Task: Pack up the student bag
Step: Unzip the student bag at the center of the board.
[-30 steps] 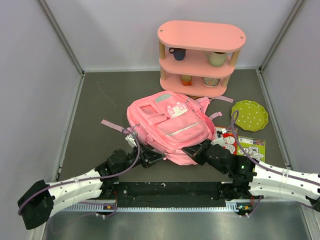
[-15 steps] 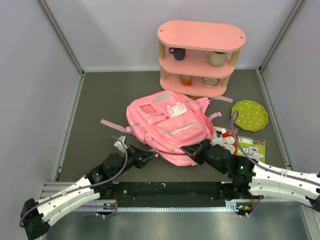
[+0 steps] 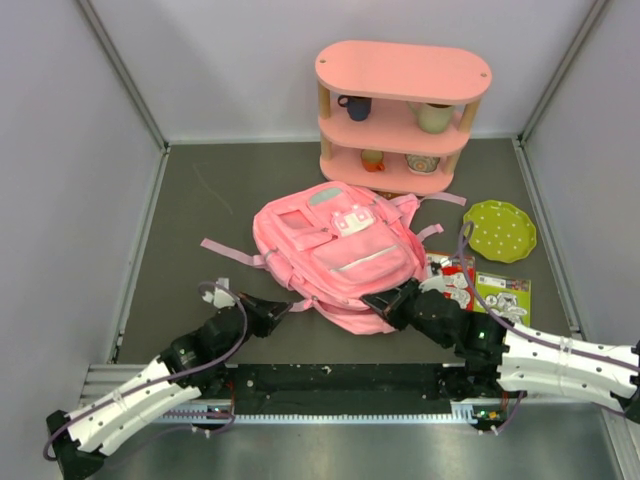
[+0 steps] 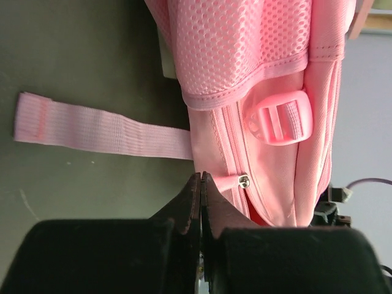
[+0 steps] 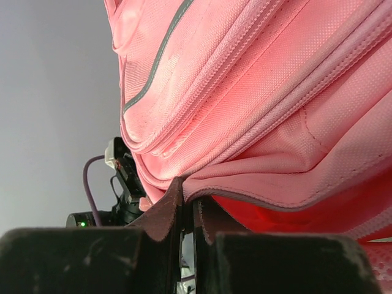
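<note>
My left gripper lies low, fingers pressed together at the student bag zipper; my right gripper pinches its edge. I can't read the cards.

A pink three-tier shelf holding mugs stands at the table's far edge, with a green dotted plate and printed cards near its right edge.

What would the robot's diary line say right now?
left gripper: shut, tips near metal zip pull | right gripper: shut on open edge of soft pink fabric backpack | backpack: partly unzipped
</note>
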Motion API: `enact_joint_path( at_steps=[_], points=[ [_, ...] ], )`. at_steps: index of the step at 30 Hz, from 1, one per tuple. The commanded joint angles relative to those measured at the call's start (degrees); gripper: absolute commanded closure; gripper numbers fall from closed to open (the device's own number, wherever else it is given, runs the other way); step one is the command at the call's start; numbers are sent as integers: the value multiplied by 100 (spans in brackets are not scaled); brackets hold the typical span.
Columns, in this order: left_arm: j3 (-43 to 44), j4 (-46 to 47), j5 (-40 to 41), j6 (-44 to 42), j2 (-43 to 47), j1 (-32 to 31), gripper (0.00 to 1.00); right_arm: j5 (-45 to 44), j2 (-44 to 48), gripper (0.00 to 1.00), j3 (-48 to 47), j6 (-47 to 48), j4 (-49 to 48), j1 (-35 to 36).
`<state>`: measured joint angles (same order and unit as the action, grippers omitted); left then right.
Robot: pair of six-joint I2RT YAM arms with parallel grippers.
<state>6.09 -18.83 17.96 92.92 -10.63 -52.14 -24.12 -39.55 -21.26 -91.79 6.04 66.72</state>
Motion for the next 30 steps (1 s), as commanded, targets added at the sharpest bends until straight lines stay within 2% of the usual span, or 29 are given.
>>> enact_joint_path(
  at_steps=[1,4,5,7,8,9,11,12,14,15,19,24,28,30],
  points=[
    [428,-736,507,-442,9,28,100,-208,-132,100,-195,161,-490,-54],
    [551,-894,586,-661,9,28,100,-172,-228,100,-230,196,-543,-45],
    [656,-894,604,-792,-9,28,96,-146,-272,100,-247,240,-552,-45],
    [841,-956,691,-1240,-96,28,85,-93,-334,100,-326,345,-569,-45],
    [1050,-965,718,-1459,-158,28,64,-84,-369,100,-353,372,-560,-45],
    [1157,-886,727,-1931,-245,28,56,-67,-395,100,-370,398,-560,-45],
    [1420,-667,482,-2548,-614,28,45,-67,-413,100,-406,451,-569,-45],
    [1491,-405,272,-3317,-772,28,37,-58,-439,100,-414,451,-560,-54],
    [1798,-279,-203,-3824,-1387,20,33,-40,-448,100,-441,495,-560,-45],
    [1860,-201,-344,-4400,-1606,28,29,-32,-457,100,-441,495,-569,-45],
    [2325,-253,-679,-5318,-2722,28,26,12,-440,100,-458,513,-560,-36],
    [2669,-411,-925,-6163,-3575,28,25,13,-404,100,-458,530,-560,-45],
    [2644,-219,-1004,-6392,-3805,46,25,21,-387,100,-458,548,-560,-45],
    [2591,97,-1318,-6549,-3867,63,26,30,-361,100,-441,548,-560,-45]
  ],
)
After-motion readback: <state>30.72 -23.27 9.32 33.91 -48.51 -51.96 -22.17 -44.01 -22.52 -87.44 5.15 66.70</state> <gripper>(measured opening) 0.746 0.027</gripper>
